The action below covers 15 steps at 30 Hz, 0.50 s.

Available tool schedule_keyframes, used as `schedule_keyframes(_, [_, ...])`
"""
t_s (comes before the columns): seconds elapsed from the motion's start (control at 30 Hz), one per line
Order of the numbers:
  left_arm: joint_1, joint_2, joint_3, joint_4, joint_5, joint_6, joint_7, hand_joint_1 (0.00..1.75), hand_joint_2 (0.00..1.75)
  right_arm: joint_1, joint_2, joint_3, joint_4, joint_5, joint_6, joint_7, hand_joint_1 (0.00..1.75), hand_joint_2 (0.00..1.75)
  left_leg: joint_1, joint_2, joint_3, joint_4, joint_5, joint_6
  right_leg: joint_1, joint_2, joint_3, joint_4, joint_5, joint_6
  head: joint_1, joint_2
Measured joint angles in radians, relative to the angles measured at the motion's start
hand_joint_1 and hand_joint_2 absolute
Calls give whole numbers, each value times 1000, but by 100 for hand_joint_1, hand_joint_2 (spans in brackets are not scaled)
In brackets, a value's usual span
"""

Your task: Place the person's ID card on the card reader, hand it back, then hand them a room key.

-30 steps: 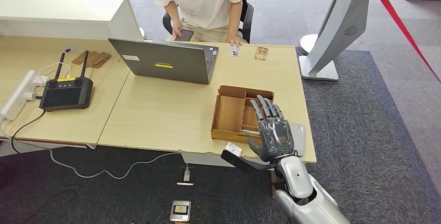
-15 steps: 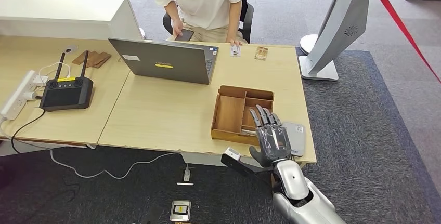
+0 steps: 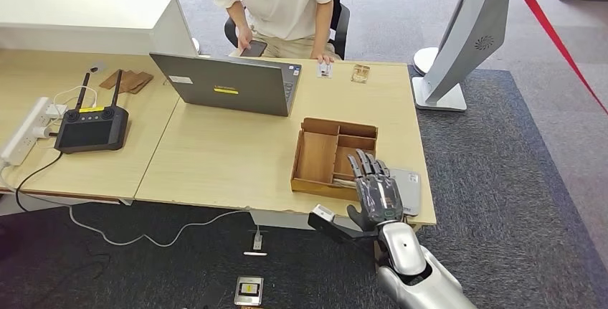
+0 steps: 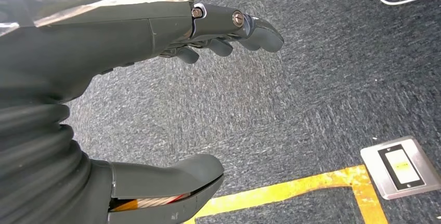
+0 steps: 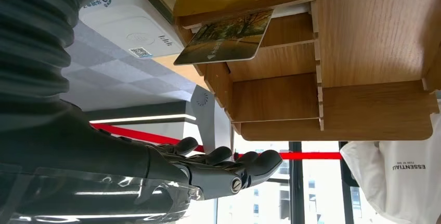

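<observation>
I saw right hand (image 3: 376, 193) open, empty, above grey flat card reader (image 3: 409, 188); could clip brown wooden compartment tray (image 3: 317, 157) reaching for far ID card (image 3: 325, 69).

Brown wooden tray (image 3: 315, 157), grey laptop (image 3: 228, 84)

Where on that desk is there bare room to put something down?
The widest bare patch is the wood between the laptop, the wooden tray and the near edge. Another lies between the tray and the two cards by the person. It is crowded at the near right corner, with tray, grey card reader and the robot's right hand.
</observation>
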Motion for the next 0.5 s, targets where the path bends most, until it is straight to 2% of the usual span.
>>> schedule_keyframes(0.5, [-4, -6, 0, 0, -8, 0, 4, 0, 175, -27, 17, -1, 93, -14, -18, -15, 0, 175, 0, 0, 0, 0, 0, 0, 0, 0, 0, 0, 0, 0, 0, 0])
